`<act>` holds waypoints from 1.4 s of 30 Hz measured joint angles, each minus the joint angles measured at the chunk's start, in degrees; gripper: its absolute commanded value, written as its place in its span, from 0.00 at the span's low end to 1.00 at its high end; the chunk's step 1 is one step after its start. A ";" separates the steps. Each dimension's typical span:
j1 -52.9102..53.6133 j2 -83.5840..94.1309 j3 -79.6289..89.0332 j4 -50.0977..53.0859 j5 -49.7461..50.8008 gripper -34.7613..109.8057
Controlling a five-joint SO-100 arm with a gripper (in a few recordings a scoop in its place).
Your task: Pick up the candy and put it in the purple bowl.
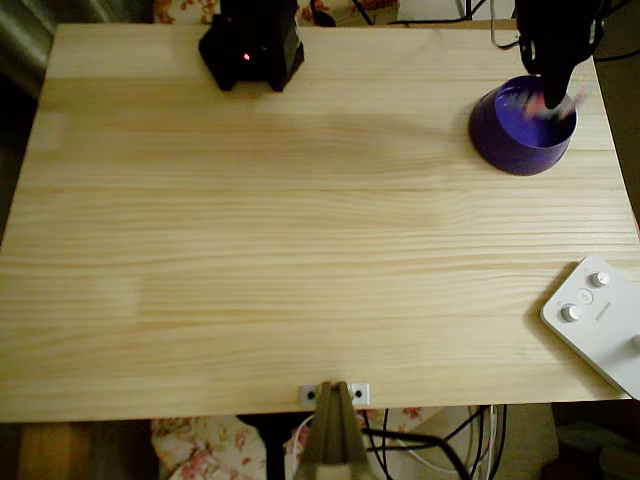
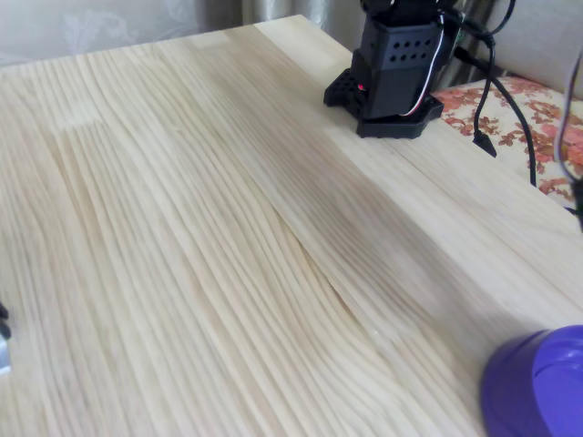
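Overhead view: my gripper [image 1: 553,100] hangs over the purple bowl [image 1: 522,126] at the far right of the table [image 1: 300,260], fingers pointing down into the bowl's opening. The arm above it reads as a dark, blurred mass coming in from the top right edge.

Candy [image 1: 549,108]: a small pale and reddish smear right at my fingertips, over the right part of the bowl's inside. It is blurred; I cannot make out the wrapper marks or the twisted ends. It sits touching or just below the tips, inside the bowl's rim as seen from above. Whether it is clamped between the fingers or already free of them, I cannot tell, and so I cannot tell whether the gripper is open or closed.

Bowl: upright, glossy purple inside, standing near the table's right edge and near its far edge. In the fixed view its rim and side [image 2: 537,382] show at the lower right corner.

Further out: my base [image 1: 252,42], black with a small red light, sits at the far edge, well apart from the bowl; it also shows in the fixed view [image 2: 393,68], with cables beside it. A white control box [image 1: 598,318] with round knobs lies at the right edge, nearer the camera side.
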 measured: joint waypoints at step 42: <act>78.66 90.79 76.03 9.14 2.37 0.23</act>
